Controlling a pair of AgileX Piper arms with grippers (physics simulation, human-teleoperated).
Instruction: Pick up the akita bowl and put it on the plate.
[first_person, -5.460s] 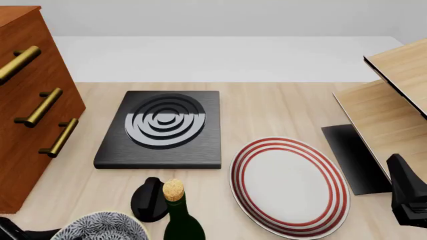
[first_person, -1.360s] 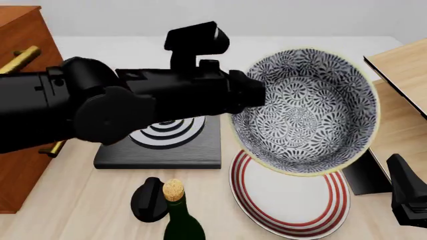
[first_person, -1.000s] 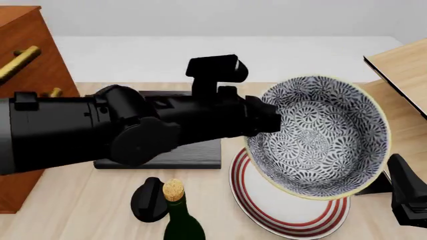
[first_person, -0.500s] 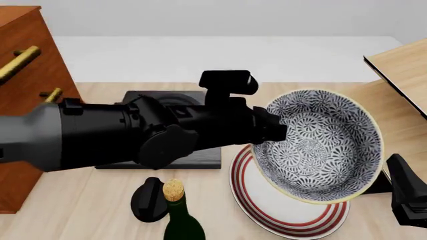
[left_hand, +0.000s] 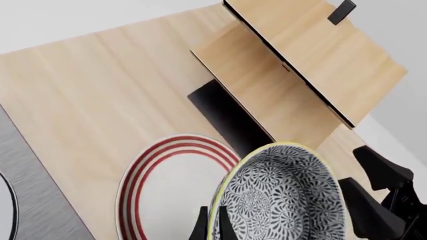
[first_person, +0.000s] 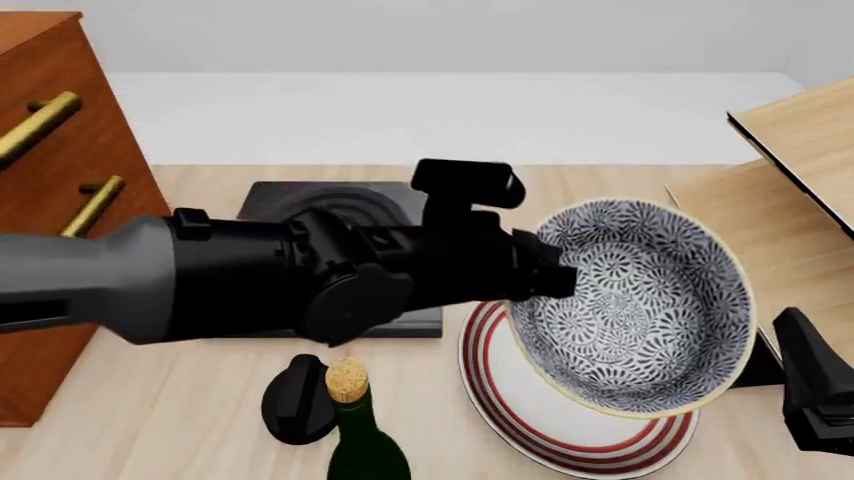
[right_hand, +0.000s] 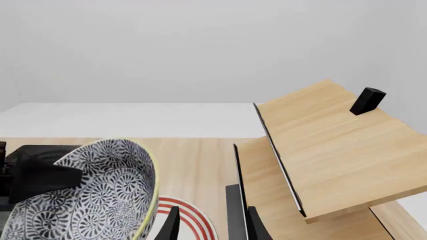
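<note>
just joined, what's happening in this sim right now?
The left gripper holds the akita bowl by its rim, tilted, above the plate and not yet set down. The right gripper sits idle at the table's right edge, jaws open. A corked bottle and a black slab are nearby, untouched.

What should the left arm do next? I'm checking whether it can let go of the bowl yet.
Probably lower and level first: the blue-black swirl-patterned bowl, gripped at its rim by the left gripper, hangs tilted above the white red-ringed plate, not resting on it.
</note>
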